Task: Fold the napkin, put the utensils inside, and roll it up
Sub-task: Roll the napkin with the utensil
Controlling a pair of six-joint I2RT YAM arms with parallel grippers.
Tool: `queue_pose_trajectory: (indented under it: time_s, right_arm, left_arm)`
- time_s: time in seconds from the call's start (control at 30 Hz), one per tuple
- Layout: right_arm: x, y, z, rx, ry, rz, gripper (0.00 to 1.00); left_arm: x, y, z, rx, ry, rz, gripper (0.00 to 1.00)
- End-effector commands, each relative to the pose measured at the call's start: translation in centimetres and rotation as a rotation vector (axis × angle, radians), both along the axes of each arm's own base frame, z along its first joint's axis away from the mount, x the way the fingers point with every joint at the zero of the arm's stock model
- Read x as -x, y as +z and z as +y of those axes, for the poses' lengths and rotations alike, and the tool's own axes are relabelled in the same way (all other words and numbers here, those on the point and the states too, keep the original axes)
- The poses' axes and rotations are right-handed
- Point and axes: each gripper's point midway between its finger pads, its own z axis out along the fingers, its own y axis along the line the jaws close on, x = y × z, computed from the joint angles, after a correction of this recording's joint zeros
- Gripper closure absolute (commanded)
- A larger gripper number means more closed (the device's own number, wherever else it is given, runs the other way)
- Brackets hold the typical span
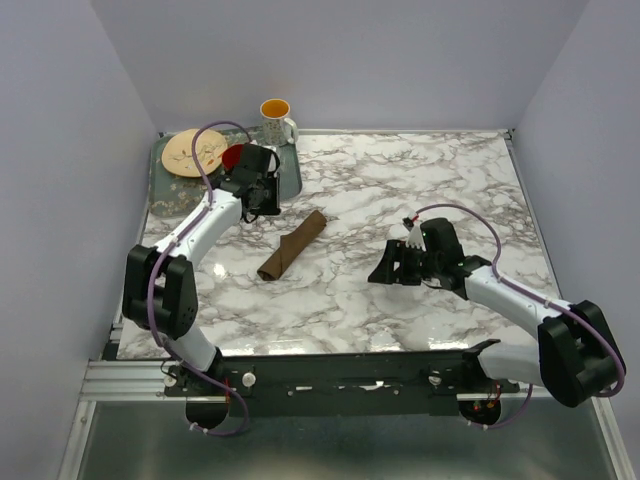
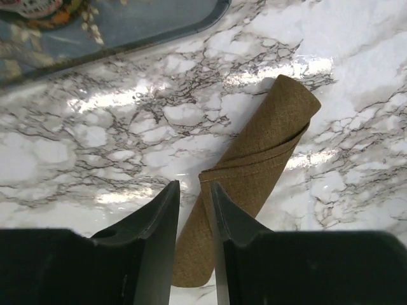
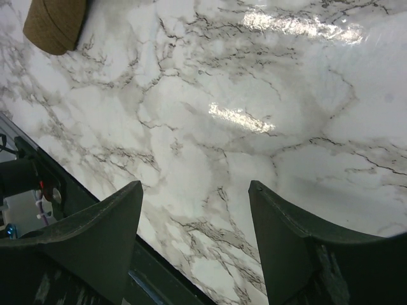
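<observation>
The dark brown napkin lies rolled into a tube on the marble table, slanting from near left to far right. No spoon shows in any view. My left gripper hangs to the left of the roll's far end, apart from it. In the left wrist view the roll lies below the left gripper, whose jaws are open by a narrow gap with nothing between them. My right gripper sits low to the right of the roll, open wide and empty. One end of the roll shows at that view's top left.
A grey tray stands at the back left with a patterned plate and a red object on it. A white mug with an orange inside stands on the tray. The table's metal front rail runs near the right gripper.
</observation>
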Motion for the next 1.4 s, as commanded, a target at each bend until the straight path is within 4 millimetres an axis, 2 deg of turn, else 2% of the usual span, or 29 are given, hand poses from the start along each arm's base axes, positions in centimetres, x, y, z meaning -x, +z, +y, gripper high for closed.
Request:
queue_pose_trajectory:
  time_s: [0.0, 0.17, 0.33, 0.93, 1.03, 1.17, 1.27, 1.3, 1.37]
  right_arm:
    - [-0.5, 1.1, -0.1, 0.006, 0.001, -0.028, 0.24]
    - [-0.3, 1.0, -0.3, 0.011, 0.003, -0.025, 0.24]
    - [-0.2, 1.0, -0.3, 0.008, 0.003, -0.022, 0.24]
    - [-0.1, 0.9, -0.3, 0.012, 0.01, -0.021, 0.24]
    - [-0.1, 0.8, -0.3, 0.01, 0.01, -0.019, 0.24]
    - [0.0, 0.6, -0.3, 0.014, 0.012, -0.015, 0.24]
    - [0.0, 0.6, -0.3, 0.014, 0.011, -0.015, 0.24]
    - [0.0, 0.6, -0.3, 0.016, 0.012, -0.014, 0.24]
    - [-0.3, 0.9, -0.3, 0.015, 0.008, -0.024, 0.24]
  left_arm:
    - [1.2, -4.0, -1.1, 0.172, 0.029, 0.209, 0.69]
    - [1.4, -5.9, -1.3, 0.171, 0.036, 0.248, 0.7]
    - [2.3, -8.3, -1.1, 0.165, 0.05, 0.306, 0.71]
    - [2.2, -11.8, -0.6, 0.12, 0.07, 0.357, 0.72]
    - [2.2, -11.7, -0.7, 0.127, 0.07, 0.359, 0.72]
    - [2.0, -10.3, -0.5, 0.126, 0.075, 0.325, 0.72]
    - [2.0, -8.7, -0.2, 0.12, 0.08, 0.296, 0.67]
    - [2.1, -8.2, -0.2, 0.121, 0.08, 0.291, 0.61]
    - [2.1, -6.5, -0.2, 0.133, 0.078, 0.259, 0.56]
